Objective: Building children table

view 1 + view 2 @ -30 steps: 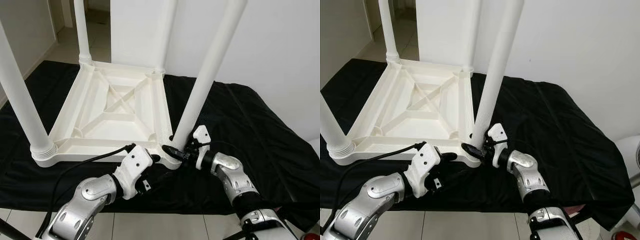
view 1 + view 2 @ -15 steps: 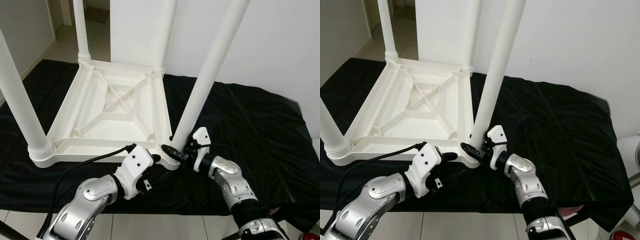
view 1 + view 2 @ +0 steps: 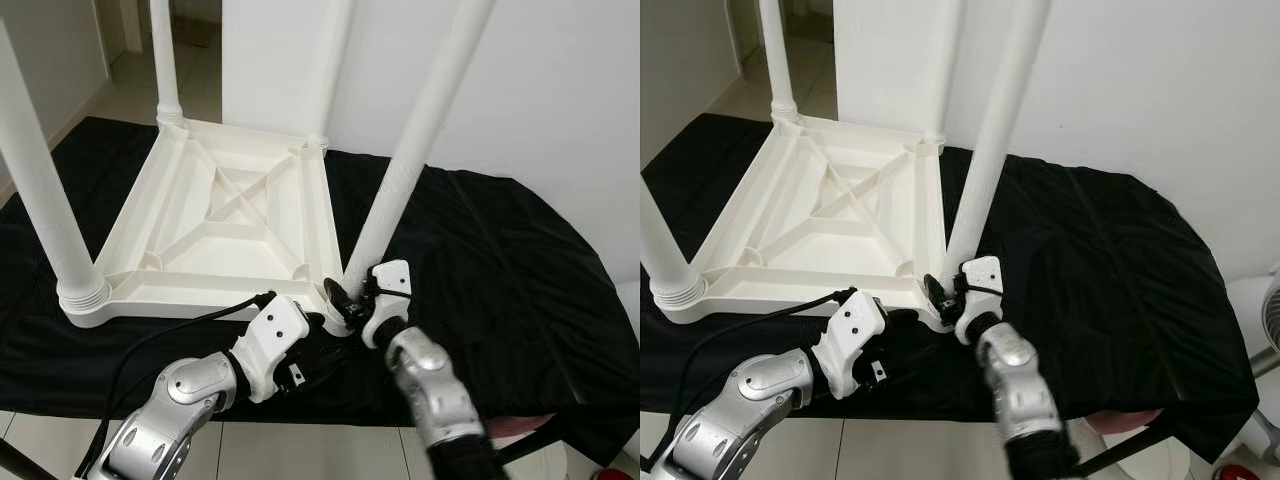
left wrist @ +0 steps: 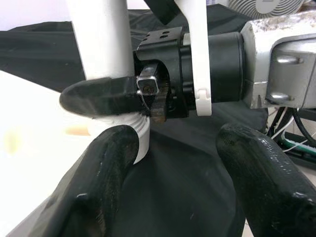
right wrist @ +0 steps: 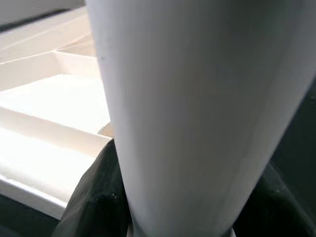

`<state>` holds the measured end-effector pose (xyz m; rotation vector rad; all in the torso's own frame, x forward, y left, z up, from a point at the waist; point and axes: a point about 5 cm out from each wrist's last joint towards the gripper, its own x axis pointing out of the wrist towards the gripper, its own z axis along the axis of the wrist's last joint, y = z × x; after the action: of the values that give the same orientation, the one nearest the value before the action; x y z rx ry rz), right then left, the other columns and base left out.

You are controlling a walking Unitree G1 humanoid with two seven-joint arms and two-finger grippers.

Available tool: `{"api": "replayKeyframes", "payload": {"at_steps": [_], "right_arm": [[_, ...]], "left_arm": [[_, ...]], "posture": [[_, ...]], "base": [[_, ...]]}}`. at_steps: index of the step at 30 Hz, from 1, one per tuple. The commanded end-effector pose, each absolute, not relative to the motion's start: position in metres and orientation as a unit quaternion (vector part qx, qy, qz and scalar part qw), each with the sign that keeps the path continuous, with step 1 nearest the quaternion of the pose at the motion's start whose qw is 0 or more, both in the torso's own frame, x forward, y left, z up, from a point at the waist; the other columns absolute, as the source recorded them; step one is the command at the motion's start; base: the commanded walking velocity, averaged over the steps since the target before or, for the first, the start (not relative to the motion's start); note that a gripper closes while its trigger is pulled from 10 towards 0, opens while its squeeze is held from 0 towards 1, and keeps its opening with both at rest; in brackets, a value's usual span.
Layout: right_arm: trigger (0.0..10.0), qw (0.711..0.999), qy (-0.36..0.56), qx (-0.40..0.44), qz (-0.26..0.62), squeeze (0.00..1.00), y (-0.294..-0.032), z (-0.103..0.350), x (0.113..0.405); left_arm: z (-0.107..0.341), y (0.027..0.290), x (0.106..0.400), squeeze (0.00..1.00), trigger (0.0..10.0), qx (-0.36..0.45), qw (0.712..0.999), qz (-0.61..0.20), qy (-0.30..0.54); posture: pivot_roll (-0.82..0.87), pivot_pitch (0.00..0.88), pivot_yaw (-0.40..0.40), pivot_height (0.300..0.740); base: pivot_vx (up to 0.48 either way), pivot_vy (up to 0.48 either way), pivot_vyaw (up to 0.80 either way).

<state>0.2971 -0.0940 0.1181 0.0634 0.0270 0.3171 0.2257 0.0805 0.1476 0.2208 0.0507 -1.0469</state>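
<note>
A white plastic children's table lies upside down on a black cloth. Its near right leg rises tilted from the near right corner. My right gripper is shut on the base of this leg; in the right wrist view the leg sits between the black fingers. My left gripper is open just in front of the same corner. In the left wrist view the left gripper has one of its fingers against the leg's ribbed collar and the other apart from it.
Three more legs stand upright: near left, far left and far right. The black cloth spreads to the right under a white wall. Tile floor runs along the cloth's front edge, and a fan stands at the far right.
My right forearm has swung in toward the left, and its gripper now comes at the leg base from nearly straight in front. The grip on the leg holds. The left arm has barely moved.
</note>
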Motion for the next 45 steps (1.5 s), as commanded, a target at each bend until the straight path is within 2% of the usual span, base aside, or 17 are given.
{"api": "replayKeyframes", "payload": {"at_steps": [1, 8, 9, 14, 17, 22, 23, 26, 31, 38, 39, 43, 45], "right_arm": [[10.0, 0.997, 0.03, 0.012, 0.069, 0.0, -0.111, 0.113, 0.295], [10.0, 0.997, 0.026, 0.025, 0.068, 0.0, -0.103, 0.115, 0.29], [10.0, 0.997, 0.023, 0.028, 0.065, 1.0, -0.105, 0.117, 0.29], [10.0, 0.997, 0.019, 0.039, 0.071, 1.0, -0.105, 0.119, 0.291], [10.0, 0.99, 0.006, 0.056, 0.13, 1.0, -0.104, 0.123, 0.291], [10.0, 0.986, 0.0, 0.049, 0.161, 1.0, -0.112, 0.124, 0.292], [10.0, 0.979, -0.004, 0.041, 0.198, 0.0, -0.115, 0.124, 0.29], [10.0, 0.967, -0.009, 0.028, 0.253, 0.0, -0.12, 0.125, 0.288], [10.0, 0.957, -0.015, 0.023, 0.29, 0.0, -0.124, 0.126, 0.289], [10.0, 0.93, -0.015, 0.006, 0.368, 0.0, -0.128, 0.128, 0.299], [10.0, 0.919, -0.013, -0.009, 0.394, 0.0, -0.127, 0.128, 0.305], [10.0, 0.917, -0.013, -0.013, 0.398, 0.0, -0.126, 0.128, 0.306], [10.0, 0.906, 0.001, -0.022, 0.423, 0.0, -0.121, 0.124, 0.311]], "left_arm": [[0.144, 0.078, 0.225, 0.0, 10.0, 0.106, 0.857, -0.503, 0.027], [0.144, 0.077, 0.226, 0.0, 10.0, 0.109, 0.855, -0.506, 0.026], [0.144, 0.077, 0.226, 0.0, 10.0, 0.109, 0.855, -0.507, 0.026], [0.144, 0.077, 0.227, 0.0, 10.0, 0.11, 0.854, -0.508, 0.025], [0.145, 0.076, 0.228, 0.0, 10.0, 0.111, 0.854, -0.508, 0.022], [0.145, 0.075, 0.229, 0.0, 10.0, 0.112, 0.854, -0.507, 0.02], [0.145, 0.076, 0.229, 0.0, 10.0, 0.113, 0.855, -0.506, 0.019], [0.145, 0.076, 0.23, 0.0, 10.0, 0.113, 0.855, -0.505, 0.018], [0.145, 0.077, 0.231, 0.0, 10.0, 0.115, 0.856, -0.504, 0.018], [0.146, 0.079, 0.232, 0.0, 10.0, 0.12, 0.856, -0.502, 0.018], [0.147, 0.079, 0.232, 0.0, 10.0, 0.119, 0.858, -0.5, 0.018], [0.147, 0.079, 0.232, 0.0, 10.0, 0.118, 0.858, -0.5, 0.017], [0.148, 0.079, 0.232, 0.0, 10.0, 0.118, 0.858, -0.5, 0.017]], "posture": [[0.05, 0.0, -0.168, 0.74], [0.04, 0.0, -0.169, 0.74], [0.04, 0.0, -0.165, 0.74], [0.04, 0.0, -0.165, 0.74], [0.04, 0.0, -0.164, 0.74], [0.04, 0.0, -0.164, 0.74], [0.04, 0.0, -0.164, 0.74], [0.04, 0.0, -0.163, 0.74], [0.05, 0.0, -0.157, 0.74], [0.04, 0.0, -0.146, 0.74], [0.04, 0.0, -0.141, 0.74], [0.04, 0.0, -0.141, 0.74], [0.05, 0.0, -0.132, 0.74]], "base": [[0.0, 0.0, 0.0], [0.0, 0.0, 0.0], [0.0, 0.0, 0.0], [0.0, 0.0, 0.0], [0.0, 0.0, 0.0], [0.0, 0.0, 0.0], [0.0, 0.0, 0.0], [0.0, 0.0, 0.0], [0.0, 0.0, 0.0], [0.0, 0.0, 0.0], [0.0, 0.0, 0.0], [0.0, 0.0, 0.0], [0.0, 0.0, 0.0]]}}
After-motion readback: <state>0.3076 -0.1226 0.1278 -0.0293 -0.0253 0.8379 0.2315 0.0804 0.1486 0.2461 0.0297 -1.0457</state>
